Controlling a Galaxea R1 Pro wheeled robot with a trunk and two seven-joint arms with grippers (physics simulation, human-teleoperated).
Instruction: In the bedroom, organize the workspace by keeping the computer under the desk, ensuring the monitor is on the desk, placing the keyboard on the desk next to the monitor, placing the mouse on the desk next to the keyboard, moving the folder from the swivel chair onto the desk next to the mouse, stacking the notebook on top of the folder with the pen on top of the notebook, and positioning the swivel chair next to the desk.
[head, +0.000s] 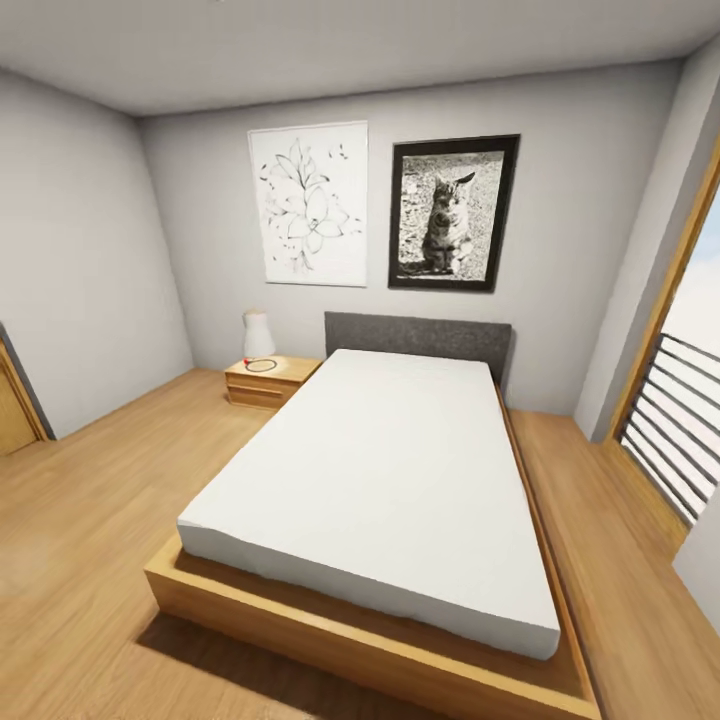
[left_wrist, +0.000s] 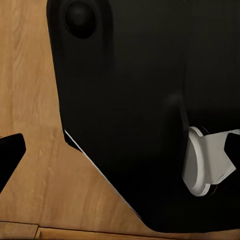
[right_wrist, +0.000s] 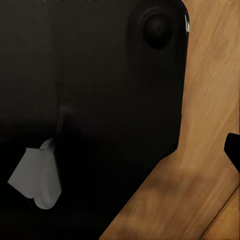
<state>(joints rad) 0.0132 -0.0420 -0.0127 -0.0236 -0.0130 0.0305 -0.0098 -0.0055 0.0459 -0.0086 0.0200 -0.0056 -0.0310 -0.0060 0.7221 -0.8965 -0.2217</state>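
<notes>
The head view looks across a bedroom at a low bed (head: 385, 480) with a white mattress and a wooden frame. In the left wrist view, one black fingertip (left_wrist: 10, 155) of my left gripper hangs over the wooden floor (left_wrist: 35, 75), beside the robot's black body (left_wrist: 145, 100). In the right wrist view, one black fingertip (right_wrist: 233, 150) of my right gripper sits at the frame's edge over the floor, next to the same black body (right_wrist: 90, 90). How either pair of jaws stands is hidden.
A wooden nightstand (head: 270, 382) with a white lamp (head: 258, 334) stands left of the bed. Two pictures (head: 452, 212) hang on the far wall. A window with railing (head: 675, 420) is at right and a door edge (head: 15, 405) at left. Open floor (head: 80, 520) lies left of the bed.
</notes>
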